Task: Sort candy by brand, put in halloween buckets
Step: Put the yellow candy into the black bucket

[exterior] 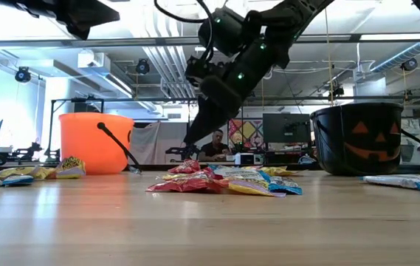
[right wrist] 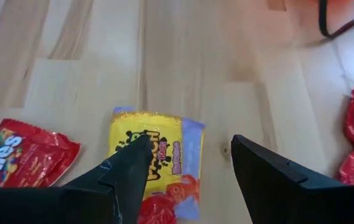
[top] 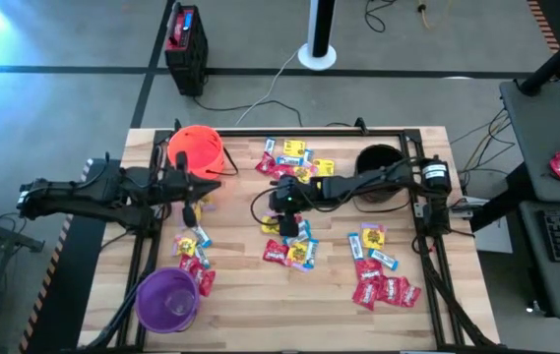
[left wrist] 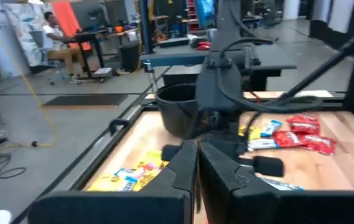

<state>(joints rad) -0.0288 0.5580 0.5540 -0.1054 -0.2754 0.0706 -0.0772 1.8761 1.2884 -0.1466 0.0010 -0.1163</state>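
Bare wooden tabletop [exterior: 210, 229] fills the low view's foreground; behind it a low heap of mixed candy [exterior: 221, 179] lies under the right gripper [exterior: 195, 151].

Edges and room: seen from above, a black frame rail [top: 427, 221] borders the table, and the plank surface toward the near edge, between the purple bucket [top: 167, 299] and the red packets [top: 383, 290], lies open.

Containers, left to right, placed against the central heap:
- Purple bucket: far to the left of the heap at the table's near corner; nothing can be made out inside it.
- Orange bucket [top: 197, 149]: left of the heap toward the far edge; interior shows only orange.
- Black bucket [top: 378, 167]: right of the heap toward the far edge, partly covered by the right arm; contents cannot be told.

Candy: a loose string of packets [top: 193, 258] lies left of the heap, running toward the purple bucket; another scatter [top: 294, 157] lies beyond the heap; blue-and-white packets [top: 373, 246] and the red packets lie to its right.

Grippers: the left gripper [top: 193, 189] hangs left of the heap beside the orange bucket, fingers [left wrist: 183, 168] pressed together on nothing. The right gripper points down over the heap, fingers [right wrist: 130, 171] spread apart. A yellow packet [right wrist: 158, 158] lies flat on the wood between them, one fingertip overlapping its edge; a red Skittles packet [right wrist: 24, 158] lies just outside that finger.
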